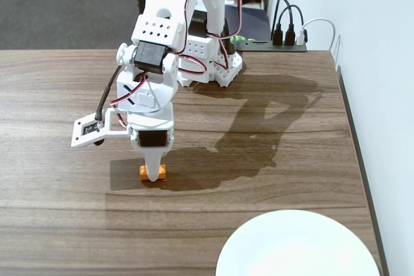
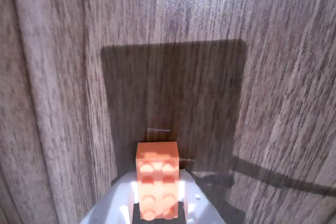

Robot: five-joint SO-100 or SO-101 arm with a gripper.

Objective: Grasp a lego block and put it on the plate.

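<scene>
Between the white fingers at the bottom of the wrist view sits the orange lego block (image 2: 156, 184), studs up, its long axis running away from the camera. The gripper (image 2: 157, 208) has its jaws narrowed to the brick's width, one finger against each long side; the block is held, though whether it is lifted clear of the wood cannot be told. From the fixed view, the same lego block (image 1: 160, 173) shows at table level, largely hidden behind the downward-pointing gripper (image 1: 152, 171). It lies on the dark wood-grain table (image 1: 291, 159), left of centre, inside the arm's shadow. The white plate (image 1: 297, 247) lies at the lower right edge, partly cut off, well apart from the brick. A black power strip (image 1: 284, 44) lies at the table's far edge beside the arm's base.
</scene>
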